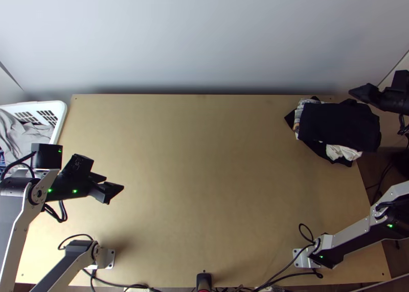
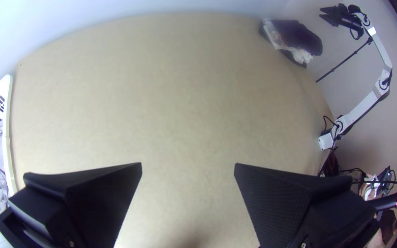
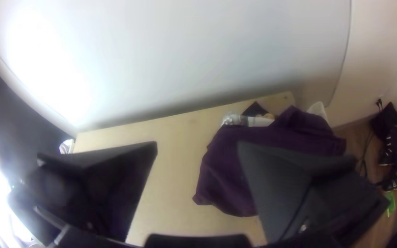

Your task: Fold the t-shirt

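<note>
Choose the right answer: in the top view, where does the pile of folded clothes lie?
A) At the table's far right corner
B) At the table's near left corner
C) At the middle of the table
A: the pile of clothes, with dark cloth on top, lies at the far right corner of the table, across from the white basket.

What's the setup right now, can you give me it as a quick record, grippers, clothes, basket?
Left gripper: open, over the table's left side, holding nothing
Right gripper: open, near the pile, holding nothing
Pile: at the table's far right corner, dark cloth on top, lighter cloth peeking out
Basket: white, at the left edge
Basket contents: bunched grey cloth, among others
T-shirt: cannot tell which cloth
</note>
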{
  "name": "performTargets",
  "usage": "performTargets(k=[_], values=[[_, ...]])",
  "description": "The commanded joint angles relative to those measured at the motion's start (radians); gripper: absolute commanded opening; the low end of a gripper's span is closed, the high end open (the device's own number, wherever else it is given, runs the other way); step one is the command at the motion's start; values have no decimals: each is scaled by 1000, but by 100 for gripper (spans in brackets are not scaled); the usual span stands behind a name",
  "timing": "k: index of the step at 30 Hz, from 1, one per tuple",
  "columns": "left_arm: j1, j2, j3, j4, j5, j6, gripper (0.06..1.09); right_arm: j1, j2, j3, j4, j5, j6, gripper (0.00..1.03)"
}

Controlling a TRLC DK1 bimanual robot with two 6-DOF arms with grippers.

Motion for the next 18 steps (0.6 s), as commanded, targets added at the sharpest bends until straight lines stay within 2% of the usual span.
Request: performTargets(k=[1, 6, 12, 16, 18], values=[[-1, 0, 1, 1, 0, 2, 103, 0, -36, -39, 0, 24, -60, 99], [-1, -33, -8, 59, 0, -11, 103, 43, -186, -201, 152, 141, -107, 99], [-1, -142, -99, 323, -4, -128, 104, 94, -393, -417, 276, 170, -107, 99], [-1, -166, -149, 403, -43, -172, 104, 137, -571, -632, 379, 184, -95, 99], [0, -183, -180, 447, -73, -180, 104, 186, -660, -761, 448, 250, -97, 99]])
